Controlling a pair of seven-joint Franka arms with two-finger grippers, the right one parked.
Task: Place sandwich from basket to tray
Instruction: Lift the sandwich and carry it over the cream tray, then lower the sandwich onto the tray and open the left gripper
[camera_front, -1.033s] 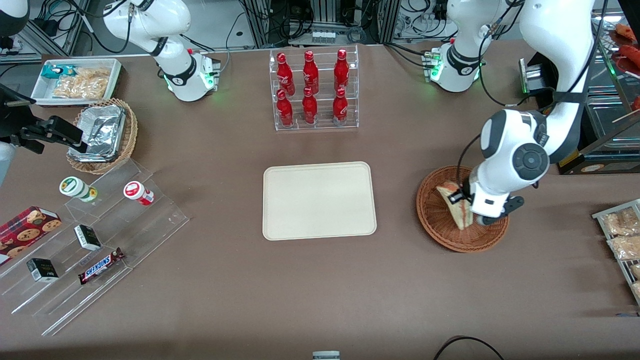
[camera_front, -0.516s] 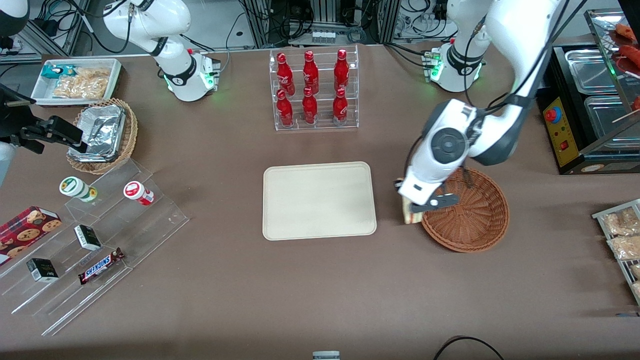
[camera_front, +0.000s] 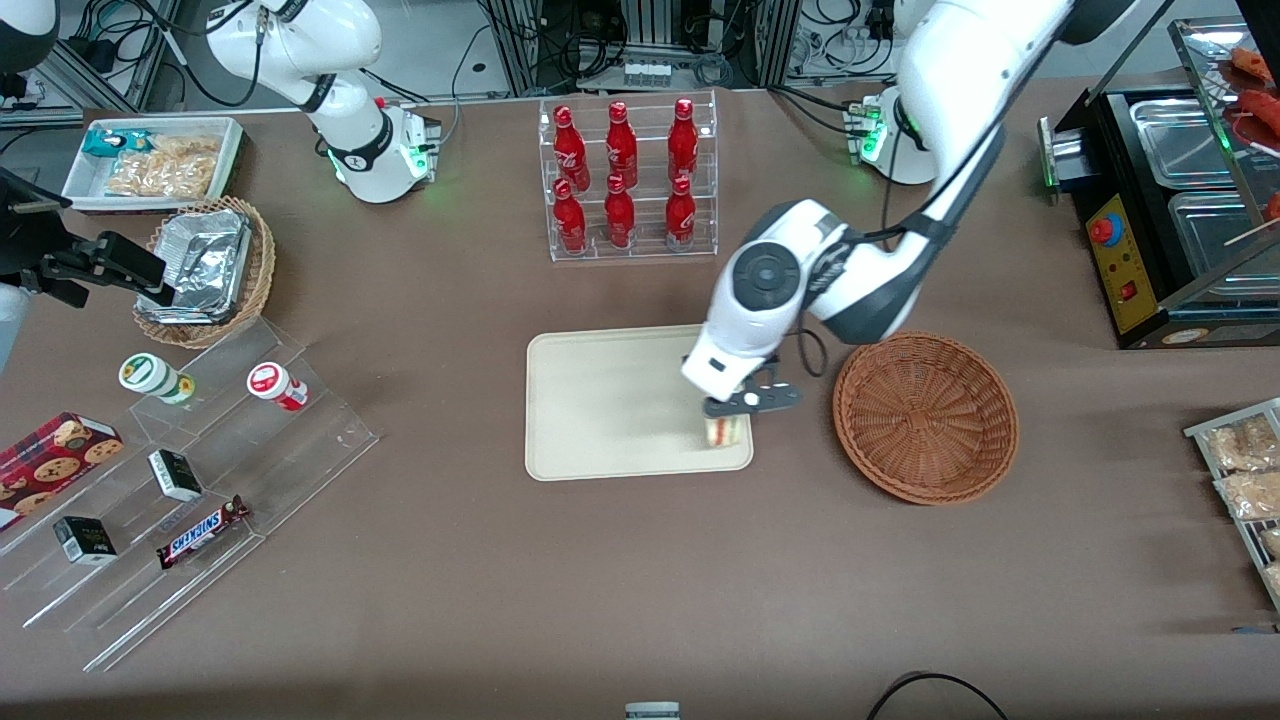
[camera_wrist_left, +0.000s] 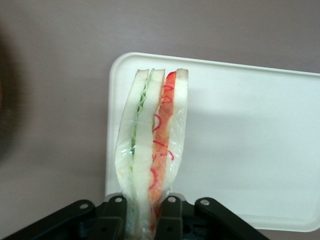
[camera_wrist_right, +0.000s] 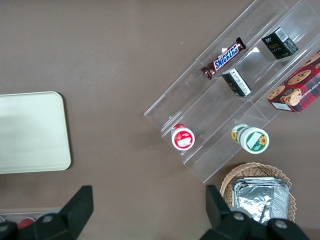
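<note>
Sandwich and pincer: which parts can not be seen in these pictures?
- Front view: the pincer covers the top of the sandwich.
- Left wrist view: the picture's edge cuts off the pincer.
- No view shows whether the sandwich touches the tray.

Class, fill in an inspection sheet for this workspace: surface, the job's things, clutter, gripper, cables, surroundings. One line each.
Surface: brown table.
Job's things: sandwich held above the tray at its corner nearest the basket, which holds nothing.
Clutter: red bottles in a clear rack; Snickers bar on a clear stand; foil container in a tan basket.
Gripper: gripper over the tray, fingers shut on the sandwich.
Cables: black cable at the table edge nearest the front camera.
Surroundings: metal pans toward the working arm's end.
</note>
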